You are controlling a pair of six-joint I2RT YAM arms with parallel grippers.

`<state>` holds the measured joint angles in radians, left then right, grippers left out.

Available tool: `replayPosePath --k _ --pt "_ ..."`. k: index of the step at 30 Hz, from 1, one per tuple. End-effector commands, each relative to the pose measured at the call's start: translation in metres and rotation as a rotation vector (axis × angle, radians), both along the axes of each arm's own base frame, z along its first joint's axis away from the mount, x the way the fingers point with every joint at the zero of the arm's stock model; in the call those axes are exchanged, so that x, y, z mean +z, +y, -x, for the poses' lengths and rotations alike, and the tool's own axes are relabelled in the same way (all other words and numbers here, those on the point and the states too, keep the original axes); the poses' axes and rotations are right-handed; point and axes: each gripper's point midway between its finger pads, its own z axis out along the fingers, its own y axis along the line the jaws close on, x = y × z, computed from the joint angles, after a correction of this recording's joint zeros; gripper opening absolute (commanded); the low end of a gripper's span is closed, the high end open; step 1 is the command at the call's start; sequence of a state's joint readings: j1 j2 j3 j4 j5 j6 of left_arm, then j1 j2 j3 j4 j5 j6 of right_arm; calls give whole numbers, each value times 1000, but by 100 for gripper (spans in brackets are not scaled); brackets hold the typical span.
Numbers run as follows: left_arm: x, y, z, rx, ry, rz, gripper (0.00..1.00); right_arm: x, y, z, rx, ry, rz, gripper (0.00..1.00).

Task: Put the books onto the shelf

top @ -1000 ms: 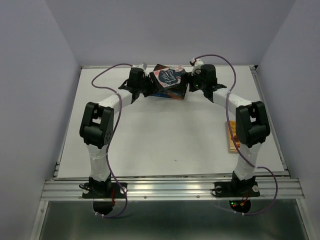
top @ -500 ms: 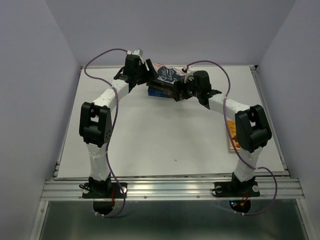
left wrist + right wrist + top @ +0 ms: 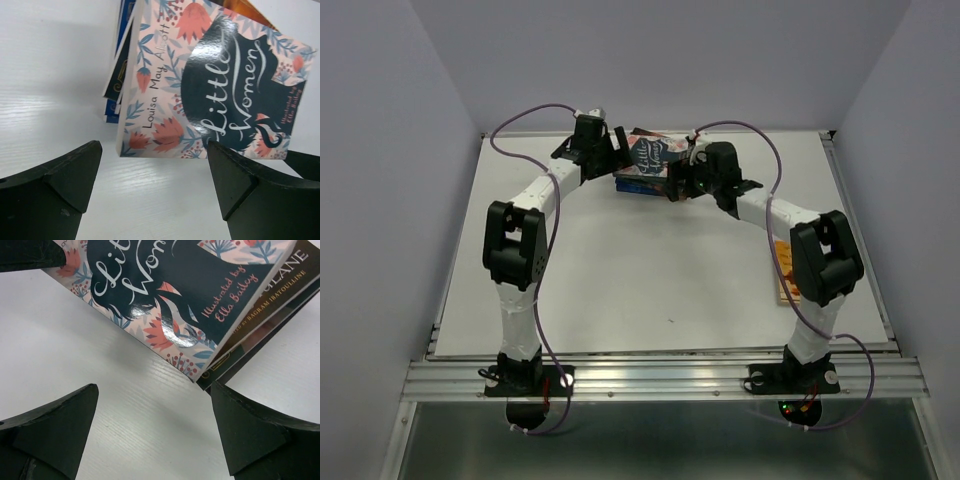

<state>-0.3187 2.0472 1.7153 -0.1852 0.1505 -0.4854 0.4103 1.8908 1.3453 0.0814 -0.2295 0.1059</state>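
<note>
Looks like a robotics lab test cell: white bench (image 3: 620,290) boxed in by bare pale walls (image 3: 380,180) left, right and far; aluminium rail (image 3: 660,380) along the near edge, left arm (image 3: 515,250) and right arm (image 3: 820,262) bolted there.

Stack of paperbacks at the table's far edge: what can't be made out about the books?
- Top view: titles in the stack of colourful paperbacks too small.
- Left wrist view: floral "Little Women" paperback hides the covers beneath; count unclear.
- Right wrist view: title of the dark book partly covered by "Little Women".
- Top view: orange-brown book mostly behind the white right arm.
</note>
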Motion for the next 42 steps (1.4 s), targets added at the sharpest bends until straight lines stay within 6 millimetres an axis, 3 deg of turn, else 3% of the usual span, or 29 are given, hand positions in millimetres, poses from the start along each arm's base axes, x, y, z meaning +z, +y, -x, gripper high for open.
replayPosePath --k 1,5,6,8,9,11,12,13,17,18,20,23,24,27,33,36,42 --pt "38 24 -6 80 -80 -91 99 37 -7 6 -69 -48 -39 100" --pt "65 41 -7 127 -138 -109 99 27 -32 22 -218 22 -44 100" --pt "76 46 -4 143 -154 -109 99 31 -50 25 -309 9 -23 100" --pt "78 47 3 135 -159 -102 99 22 -85 35 -456 61 19 100" --pt "92 45 6 130 -199 -71 99 32 -104 39 -512 53 9 100" --pt "76 36 20 80 -169 -33 99 29 -129 52 -600 92 -4 100" --pt "83 25 25 42 -187 28 99 29 -144 63 -644 101 -17 100" --pt "66 22 33 22 -151 38 99 27 -164 67 -707 128 -40 100" --pt "44 -2 56 -49 -121 89 99 24 -220 97 -880 153 -54 100" --pt "49 -16 59 -92 -146 119 99 25 -233 102 -926 145 -43 100" --pt "37 -29 61 -131 -138 130 99 31 -257 118 -1005 130 -23 100" --pt "38 -36 49 -142 -146 130 99 42 -276 136 -1081 93 1 100" --pt "25 -36 45 -134 -116 115 99 45 -283 140 -1104 84 5 100" --pt "28 -39 32 -126 -132 109 99 50 -299 152 -1156 64 17 100" --pt "22 -43 8 -115 -130 78 99 52 -305 159 -1175 60 28 100" --pt "31 -50 0 -131 -150 95 99 50 -309 161 -1184 67 41 100" --pt "44 -59 -12 -150 -179 118 99 21 -328 166 -1239 149 69 100"
